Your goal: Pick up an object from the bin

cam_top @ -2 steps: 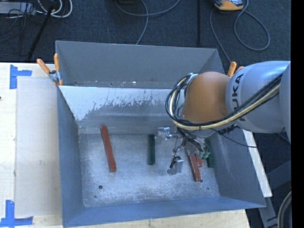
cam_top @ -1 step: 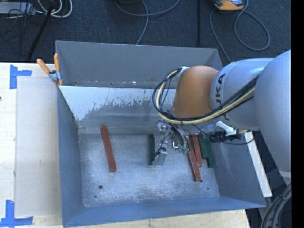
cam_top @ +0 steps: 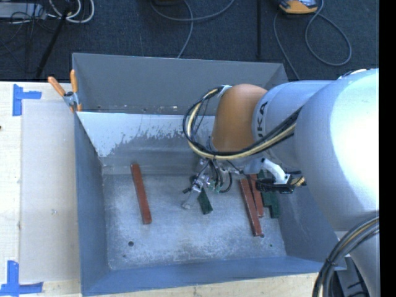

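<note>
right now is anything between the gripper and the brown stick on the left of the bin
Nothing visible. Only bare bin floor lies between the gripper and the left stick. The small dark green piece lies on the gripper's other side, toward the right stick.

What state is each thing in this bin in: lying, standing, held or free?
Gripper: low over the middle of the bin.
Left brown stick: lying flat on the floor, free.
Right brown stick: lying flat by the right wall, partly under the arm.
Dark green block: on the floor beside the Gripper; whether held, unclear.
</note>
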Controlling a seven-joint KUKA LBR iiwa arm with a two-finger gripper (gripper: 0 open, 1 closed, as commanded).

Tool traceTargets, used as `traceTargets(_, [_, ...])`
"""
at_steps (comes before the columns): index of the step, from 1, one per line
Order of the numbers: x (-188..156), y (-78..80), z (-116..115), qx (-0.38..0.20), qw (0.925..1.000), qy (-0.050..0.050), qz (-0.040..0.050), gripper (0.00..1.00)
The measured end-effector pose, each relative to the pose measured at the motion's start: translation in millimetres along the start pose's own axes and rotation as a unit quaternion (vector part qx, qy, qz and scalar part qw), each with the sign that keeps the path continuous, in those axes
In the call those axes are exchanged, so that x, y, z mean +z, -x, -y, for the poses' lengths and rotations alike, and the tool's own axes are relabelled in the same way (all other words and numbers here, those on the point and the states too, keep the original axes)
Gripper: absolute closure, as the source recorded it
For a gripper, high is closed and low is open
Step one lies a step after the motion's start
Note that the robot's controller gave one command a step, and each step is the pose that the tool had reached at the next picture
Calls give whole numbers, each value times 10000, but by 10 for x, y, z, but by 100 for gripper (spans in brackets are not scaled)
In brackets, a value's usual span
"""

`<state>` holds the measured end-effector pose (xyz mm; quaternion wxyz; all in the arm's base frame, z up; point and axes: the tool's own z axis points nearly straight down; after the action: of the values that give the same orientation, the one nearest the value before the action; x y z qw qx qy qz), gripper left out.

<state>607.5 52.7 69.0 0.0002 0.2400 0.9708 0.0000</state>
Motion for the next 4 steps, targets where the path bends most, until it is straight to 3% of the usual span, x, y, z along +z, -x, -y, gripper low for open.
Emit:
traceTargets(1, [-1, -45, 775, -278, 9996, -32, -19, 0])
traceTargets(2, [-14, -48, 719, -311, 9995, -3, -3, 100])
traceTargets(3, [-528, -216, 567, -43, 10000, 12, 11, 100])
traceTargets(4, [-997, -703, 670, -5, 10000, -4, -15, 100])
